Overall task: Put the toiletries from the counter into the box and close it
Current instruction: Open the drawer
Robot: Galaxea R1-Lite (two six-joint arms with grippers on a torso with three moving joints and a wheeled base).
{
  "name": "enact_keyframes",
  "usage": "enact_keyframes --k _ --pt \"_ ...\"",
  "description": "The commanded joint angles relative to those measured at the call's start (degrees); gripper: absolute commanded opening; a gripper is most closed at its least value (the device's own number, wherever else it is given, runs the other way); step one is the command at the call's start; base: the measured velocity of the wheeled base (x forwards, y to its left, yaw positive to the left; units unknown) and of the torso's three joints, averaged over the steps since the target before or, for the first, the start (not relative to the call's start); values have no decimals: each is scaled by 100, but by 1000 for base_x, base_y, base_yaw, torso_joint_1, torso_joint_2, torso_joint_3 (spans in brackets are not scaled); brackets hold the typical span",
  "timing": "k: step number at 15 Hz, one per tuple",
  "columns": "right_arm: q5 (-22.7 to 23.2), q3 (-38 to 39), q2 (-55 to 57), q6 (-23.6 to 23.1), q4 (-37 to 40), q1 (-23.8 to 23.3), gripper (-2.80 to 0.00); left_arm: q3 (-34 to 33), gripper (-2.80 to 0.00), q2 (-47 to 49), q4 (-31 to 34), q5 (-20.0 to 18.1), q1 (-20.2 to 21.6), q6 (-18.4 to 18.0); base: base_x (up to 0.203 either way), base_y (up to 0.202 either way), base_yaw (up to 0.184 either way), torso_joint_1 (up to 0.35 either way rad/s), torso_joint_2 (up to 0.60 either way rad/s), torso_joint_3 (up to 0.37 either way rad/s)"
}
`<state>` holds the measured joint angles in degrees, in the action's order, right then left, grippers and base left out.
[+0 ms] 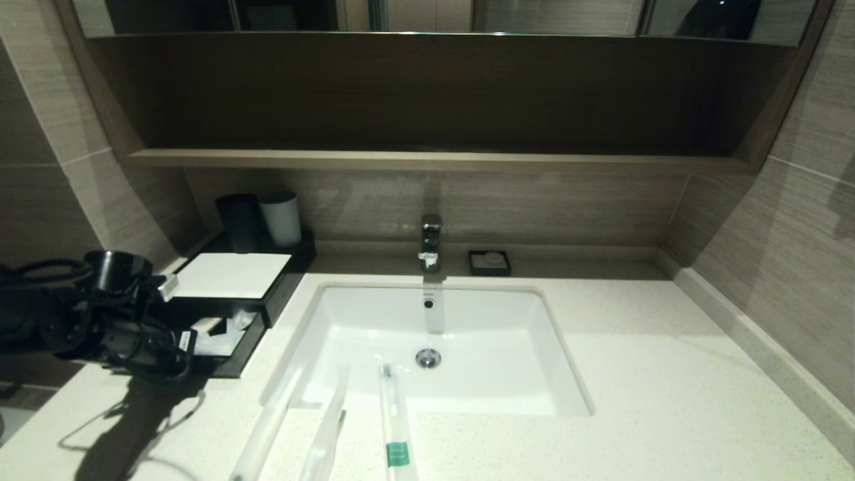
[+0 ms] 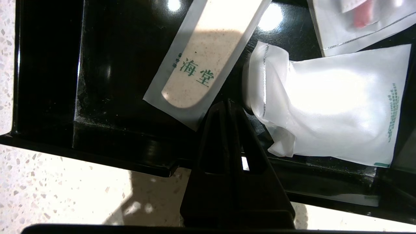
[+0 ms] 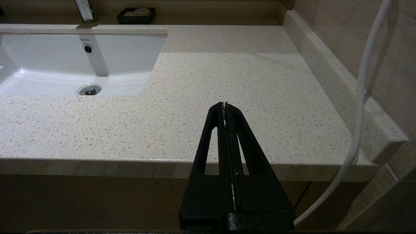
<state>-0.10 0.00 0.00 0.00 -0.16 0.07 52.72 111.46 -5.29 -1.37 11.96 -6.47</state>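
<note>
Three toiletries lie side by side on the counter [image 1: 668, 401] at its front edge, their far ends over the sink [image 1: 467, 394]: two plain wrapped sticks [image 1: 267, 427] [image 1: 327, 434] and one with a green label [image 1: 395, 427]. The box [image 1: 230, 274] stands at the back left with its drawer [image 1: 250, 344] pulled out. My left arm [image 1: 100, 321] reaches to the drawer's front. My left gripper [image 2: 226, 104] is shut and empty, its tips just inside the drawer's front rim [image 2: 97, 152]. My right gripper [image 3: 225, 104] is shut and empty, hanging over the counter's front edge [image 3: 97, 162] right of the sink.
In the drawer lie a flat packet with green lettering [image 2: 198, 61], a crumpled white sachet [image 2: 325, 117] and another packet [image 2: 357, 22]. A black cup [image 1: 239, 222] and a white cup [image 1: 280, 217] stand behind the box. Faucet [image 1: 431, 240] and soap dish [image 1: 489, 262] sit at the back.
</note>
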Motion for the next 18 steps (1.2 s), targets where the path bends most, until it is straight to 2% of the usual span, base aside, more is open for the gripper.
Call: enact_keyframes --k 1,6,18 --pt "1 9 -9 0 -2 1 -280 62 -280 -10 141 23 -24 -3 0 0 0 0 0 0" --pt "1 9 -9 0 -2 1 -280 238 -280 -89 727 23 -52 -3 0 0 0 0 0 0" --pt "1 9 -9 0 -2 1 -280 484 -280 -204 1529 23 -54 -5 0 0 0 0 0 0"
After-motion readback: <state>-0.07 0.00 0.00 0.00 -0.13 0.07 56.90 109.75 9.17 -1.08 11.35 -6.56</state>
